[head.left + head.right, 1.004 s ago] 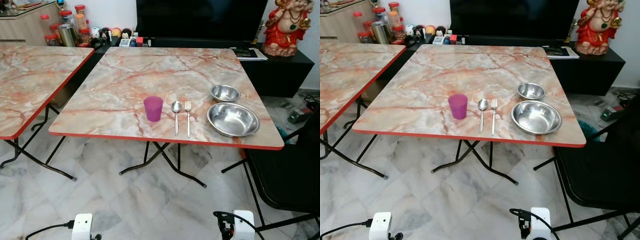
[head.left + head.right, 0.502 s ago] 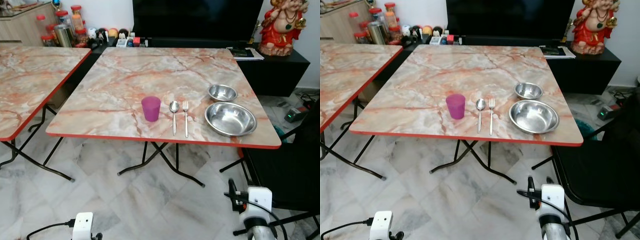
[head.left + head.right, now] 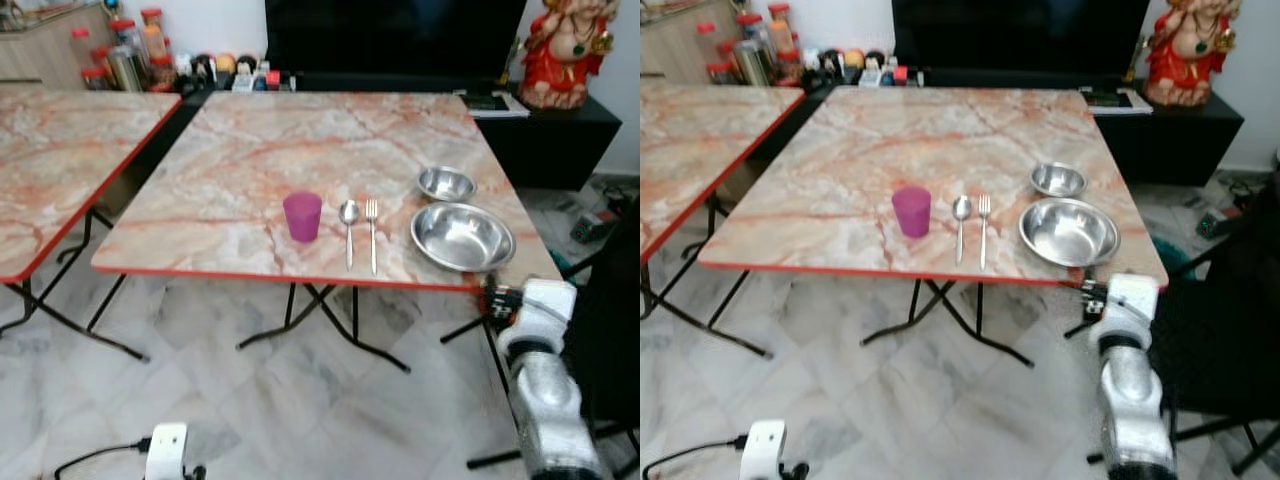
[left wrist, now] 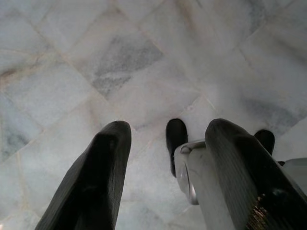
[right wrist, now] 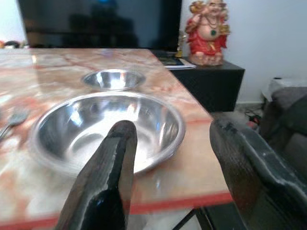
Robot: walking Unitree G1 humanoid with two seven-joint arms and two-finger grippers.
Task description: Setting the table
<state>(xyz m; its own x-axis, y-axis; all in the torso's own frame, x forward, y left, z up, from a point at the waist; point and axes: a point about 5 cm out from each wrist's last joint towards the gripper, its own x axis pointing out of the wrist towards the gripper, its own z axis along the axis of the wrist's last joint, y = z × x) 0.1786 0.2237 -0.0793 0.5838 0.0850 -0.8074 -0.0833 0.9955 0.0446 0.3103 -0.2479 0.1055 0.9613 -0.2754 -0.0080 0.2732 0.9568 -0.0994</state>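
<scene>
**Right pincer at the near right corner, large bowl just ahead**

I am holding my right pincer (image 5: 168,158) just off the near right corner of the surface (image 3: 250,160), its fingers spread wide and gripping nothing. The large steel bowl (image 3: 462,237) is sitting directly beyond it, close to the near edge, with the small bowl (image 3: 446,183) just behind. Left of the bowls, the fork (image 3: 372,233) and spoon (image 3: 348,228) are lying side by side, long axes running near to far, heads pointing away. The purple cup (image 3: 302,216) is standing upright left of the spoon. My left pincer (image 4: 165,177) is hanging wide open over the marble floor (image 4: 120,62).
</scene>
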